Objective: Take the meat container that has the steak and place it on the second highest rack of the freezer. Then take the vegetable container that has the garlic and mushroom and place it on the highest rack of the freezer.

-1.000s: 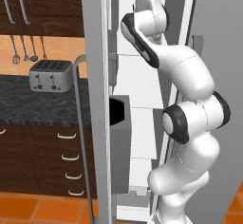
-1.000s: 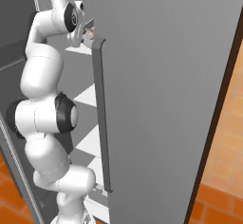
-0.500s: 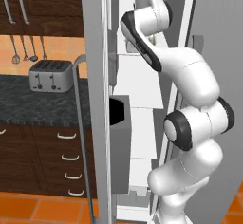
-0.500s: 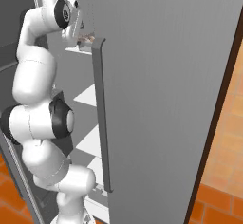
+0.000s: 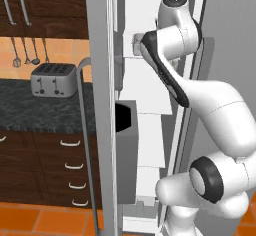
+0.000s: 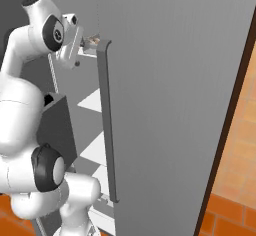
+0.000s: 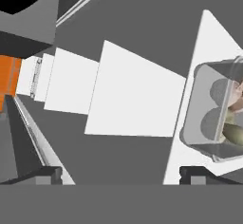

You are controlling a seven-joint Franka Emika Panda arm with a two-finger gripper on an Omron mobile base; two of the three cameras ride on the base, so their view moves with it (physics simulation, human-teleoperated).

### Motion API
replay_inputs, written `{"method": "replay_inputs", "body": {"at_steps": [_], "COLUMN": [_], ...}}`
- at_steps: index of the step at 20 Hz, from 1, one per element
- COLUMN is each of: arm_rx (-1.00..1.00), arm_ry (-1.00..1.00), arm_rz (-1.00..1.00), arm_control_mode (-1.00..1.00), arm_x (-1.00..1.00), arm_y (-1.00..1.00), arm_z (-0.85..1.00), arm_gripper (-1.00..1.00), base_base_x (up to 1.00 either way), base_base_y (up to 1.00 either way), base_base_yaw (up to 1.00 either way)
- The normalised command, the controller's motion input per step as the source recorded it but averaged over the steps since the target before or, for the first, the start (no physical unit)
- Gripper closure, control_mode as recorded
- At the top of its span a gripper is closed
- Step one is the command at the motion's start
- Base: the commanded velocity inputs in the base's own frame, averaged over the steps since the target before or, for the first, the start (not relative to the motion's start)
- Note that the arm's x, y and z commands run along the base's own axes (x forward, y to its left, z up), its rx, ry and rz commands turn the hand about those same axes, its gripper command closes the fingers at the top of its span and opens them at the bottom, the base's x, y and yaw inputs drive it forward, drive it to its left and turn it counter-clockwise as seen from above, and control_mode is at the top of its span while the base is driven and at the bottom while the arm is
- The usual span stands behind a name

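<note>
Sitting on a white freezer shelf, the clear container with garlic and mushroom is at my hand view's right edge. My gripper has its jaws wide apart, holding nothing. Toaster on the dark counter beyond the door.

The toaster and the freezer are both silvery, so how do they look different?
The toaster is a small, low box, while the freezer is tall and runs past the picture's top and bottom. The toaster sits on the dark counter; the freezer reaches down to floor level. The toaster has slots on top; the freezer has a long bar handle and stands open, showing white shelves. Both are silver-grey.
</note>
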Motion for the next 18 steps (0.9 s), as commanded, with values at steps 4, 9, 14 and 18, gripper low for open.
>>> {"method": "replay_inputs", "body": {"at_steps": [4, 9, 14, 18], "arm_rx": [0.08, 0.03, -0.01, 0.00], "arm_ry": [0.00, 0.00, 0.13, 0.05], "arm_rz": [0.00, 0.00, -0.03, 0.00], "arm_control_mode": [-1.00, -1.00, -1.00, -1.00], "arm_x": [-1.00, -1.00, -1.00, -1.00], "arm_y": [-0.16, -0.17, -0.06, -0.28], "arm_z": [-0.32, -0.40, -0.54, -0.31], "arm_gripper": [-1.00, -1.00, -1.00, -1.00], "base_base_x": [0.00, 0.00, 0.00, 0.00], "base_base_y": [0.00, 0.00, 0.00, 0.00], "base_base_yaw": [0.00, 0.00, 0.00, 0.00]}}
